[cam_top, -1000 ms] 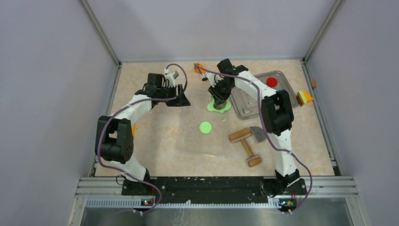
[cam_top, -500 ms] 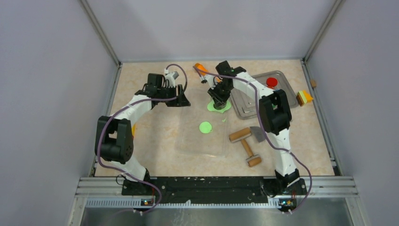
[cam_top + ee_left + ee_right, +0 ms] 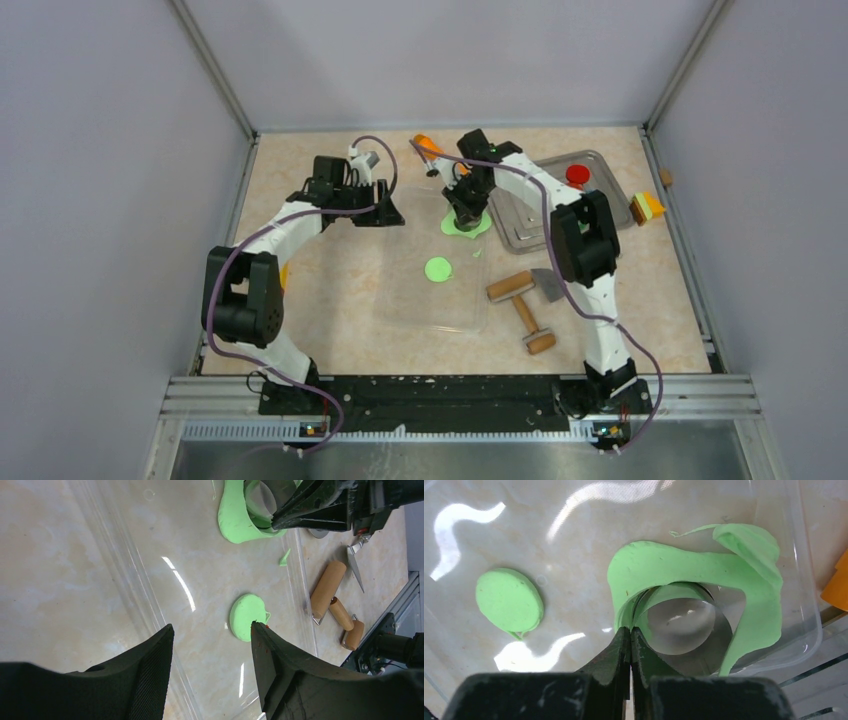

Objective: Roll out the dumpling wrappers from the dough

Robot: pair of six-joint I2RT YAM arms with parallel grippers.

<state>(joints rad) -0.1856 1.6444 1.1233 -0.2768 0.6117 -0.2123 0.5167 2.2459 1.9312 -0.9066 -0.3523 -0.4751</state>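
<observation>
One round lime-green dumpling wrapper (image 3: 437,268) (image 3: 246,617) (image 3: 509,599) lies flat in a clear plastic tray (image 3: 430,312). At the tray's far right corner the dough (image 3: 479,227) (image 3: 664,565) is a thin sheet, lying around a metal cutter ring (image 3: 684,620) (image 3: 270,497). My right gripper (image 3: 466,212) (image 3: 630,629) points down there, jaws pinched together on the ring's left wall with dough against it. My left gripper (image 3: 391,212) (image 3: 211,627) hovers open over the tray's far left corner, holding nothing.
A wooden rolling pin (image 3: 510,286), a second handled roller (image 3: 533,326) and a metal scraper (image 3: 549,283) lie right of the clear tray. A steel tray (image 3: 606,170) with a red disc (image 3: 577,173) sits at back right. An orange piece (image 3: 425,144) lies behind.
My right gripper's jaws have closed at the cutter ring, and the arm shifted slightly away from the bases. The left arm has not moved.
</observation>
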